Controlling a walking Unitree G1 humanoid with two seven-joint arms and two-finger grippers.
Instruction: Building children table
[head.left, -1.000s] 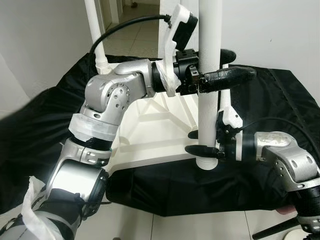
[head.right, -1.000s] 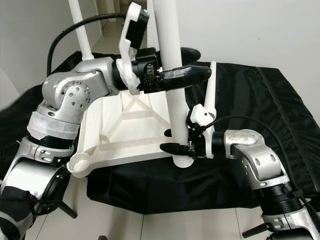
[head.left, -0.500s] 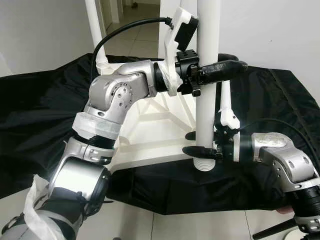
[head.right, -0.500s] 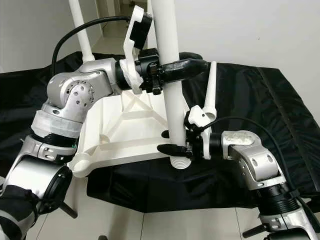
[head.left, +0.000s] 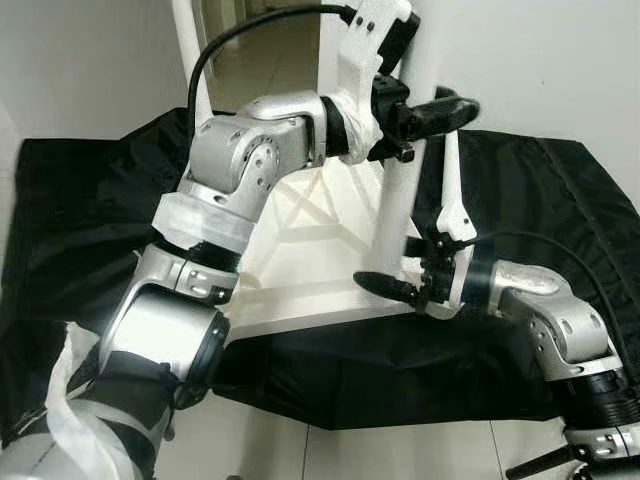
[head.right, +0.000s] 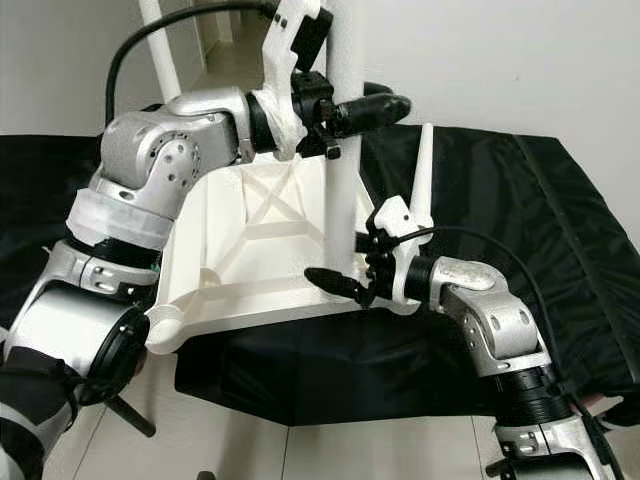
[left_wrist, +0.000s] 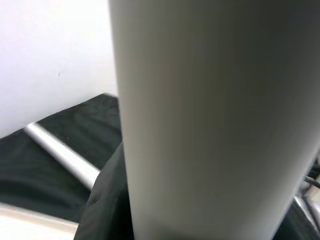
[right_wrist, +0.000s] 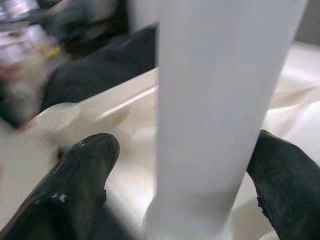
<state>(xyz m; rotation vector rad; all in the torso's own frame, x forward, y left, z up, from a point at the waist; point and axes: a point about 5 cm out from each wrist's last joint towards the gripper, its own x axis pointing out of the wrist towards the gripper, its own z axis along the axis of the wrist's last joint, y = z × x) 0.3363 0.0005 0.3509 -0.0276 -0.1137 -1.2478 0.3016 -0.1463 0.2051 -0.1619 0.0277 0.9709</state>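
A white children's table top (head.left: 300, 270) lies upside down on a black cloth (head.left: 90, 220). A white table leg (head.left: 397, 210) stands upright with its lower end at the top's near right corner. My left gripper (head.left: 440, 108) is shut on the leg high up. Low down, my right gripper (head.left: 400, 268) straddles the leg's base. In the right wrist view a gap shows between one black finger (right_wrist: 80, 185) and the leg (right_wrist: 215, 125), so that gripper is open. In the left wrist view the leg (left_wrist: 210, 120) is pressed close to the camera.
Another white leg (head.left: 187, 50) stands upright at the top's far left corner. A loose white leg lies on the cloth just behind my right wrist. A white wall (head.left: 560, 60) closes the right side. Tiled floor (head.left: 400, 450) lies in front of the cloth.
The leg's lower end has moved back from in front of the table's edge onto the near right corner. My left gripper has moved with it, and my right gripper has loosened around the base.
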